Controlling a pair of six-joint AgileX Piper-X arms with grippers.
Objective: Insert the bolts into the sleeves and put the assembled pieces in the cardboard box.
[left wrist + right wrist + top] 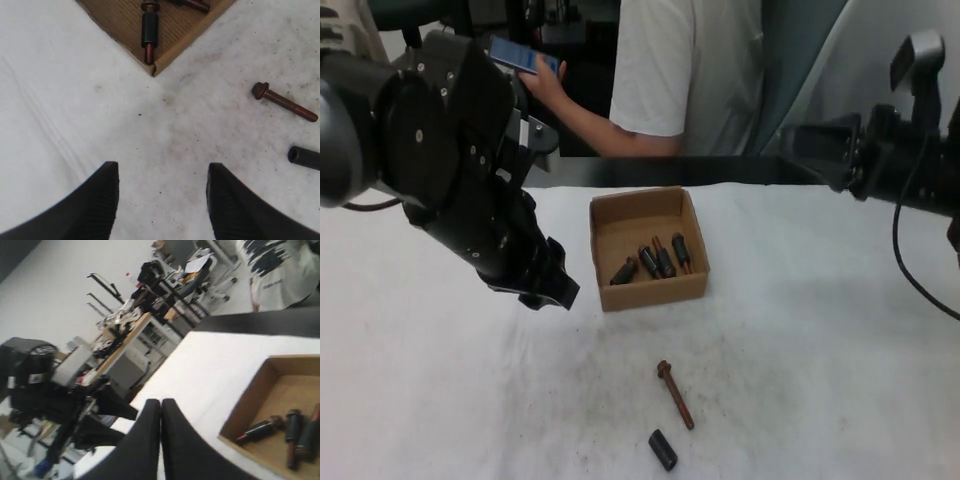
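Rookie: Bolts and sleeves, where's everything sitting right now?

Regular: One loose bolt [676, 394] lies flat on the white bench cover [820, 350], close to the bench's near edge and about mid-width, head end pointing toward the far edge. A loose black sleeve [663, 449] lies just beside the threaded tip, even nearer to the near edge. The two are apart, not touching. The cardboard box [655, 292] sits farther back, also mid-width and closer to the far edge, with a few assembled pieces [660, 262] lying flat inside.

Rookie: And the grippers?

Regular: So the left gripper [548, 287] hangs over bare cover just off the box's near left corner, fingers spread wide with nothing between them. Its wrist view looks down on that same corner, with the bolt and sleeve off to one side. The right gripper [161, 407] is up in the air over the far right part of the bench, fingers pressed together and holding nothing, facing across toward the box and the other arm.
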